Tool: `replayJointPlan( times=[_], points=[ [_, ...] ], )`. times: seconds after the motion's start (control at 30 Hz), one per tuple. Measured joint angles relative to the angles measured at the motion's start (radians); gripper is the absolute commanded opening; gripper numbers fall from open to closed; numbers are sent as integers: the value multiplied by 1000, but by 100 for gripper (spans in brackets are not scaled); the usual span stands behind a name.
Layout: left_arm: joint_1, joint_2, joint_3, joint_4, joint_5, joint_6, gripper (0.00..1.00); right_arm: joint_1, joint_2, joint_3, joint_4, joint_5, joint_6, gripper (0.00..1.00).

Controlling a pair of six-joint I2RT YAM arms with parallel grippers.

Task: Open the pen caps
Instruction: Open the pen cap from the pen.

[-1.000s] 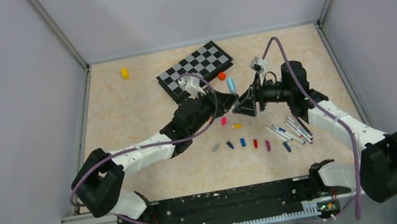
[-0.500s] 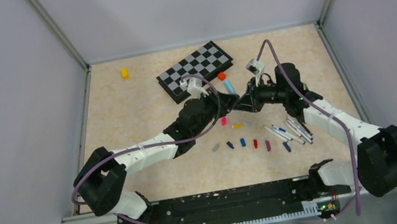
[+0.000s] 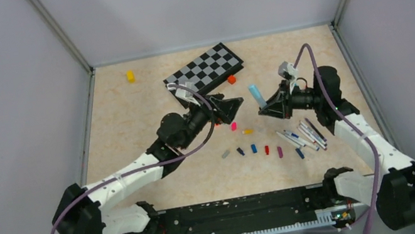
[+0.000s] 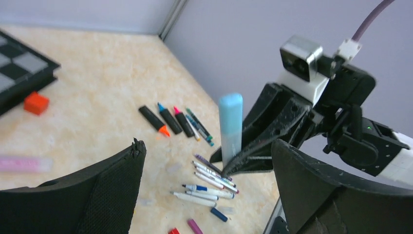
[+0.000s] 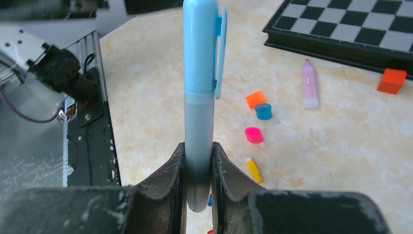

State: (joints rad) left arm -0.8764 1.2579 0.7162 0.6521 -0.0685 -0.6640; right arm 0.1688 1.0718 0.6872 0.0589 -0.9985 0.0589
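1 light blue pen (image 5: 197, 126) standing upright, cap (image 5: 199, 44) on, pinched low down by the right gripper (image 5: 197, 158), left gripper (image 3: 234, 107) spread wide and empty near it, apparently loose caps (image 3: 254, 148) on the table (image 3: 132, 136)

A beige table (image 3: 130, 123) is shown; a chessboard (image 3: 204, 73) is laid at its far side; a yellow block (image 3: 130, 76) and an orange block (image 3: 232, 79) are set near it; caps (image 3: 253, 148) and pens (image 3: 310, 136) are scattered nearer.
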Motion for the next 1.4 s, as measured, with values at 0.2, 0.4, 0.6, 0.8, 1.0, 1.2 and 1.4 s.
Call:
replayJointPlan(
  times=[0.2, 0.4, 0.6, 0.8, 1.0, 1.2, 1.4],
  points=[
    [77, -103, 14, -8, 195, 129, 99, -50, -104, -22, -46, -164, -143, 0],
    [92, -104, 18, -8, 356, 166, 99, -56, -114, -36, -45, -242, -183, 0],
    [106, -103, -16, 63, 468, 164, 99, -56, -116, -53, -49, -278, -198, 0],
    [127, -96, -19, 114, 558, 162, 99, -62, -117, -56, -52, -293, -224, 0],
    [138, -96, -63, 142, 585, 197, 99, -67, -106, -82, -37, -327, -220, 0],
    [147, -92, -135, 201, 596, 233, 99, -67, -72, -85, -46, -351, -236, 0],
    [155, -62, -143, 267, 626, 244, 99, -67, -53, -85, -52, -362, -259, 0]
  ],
)
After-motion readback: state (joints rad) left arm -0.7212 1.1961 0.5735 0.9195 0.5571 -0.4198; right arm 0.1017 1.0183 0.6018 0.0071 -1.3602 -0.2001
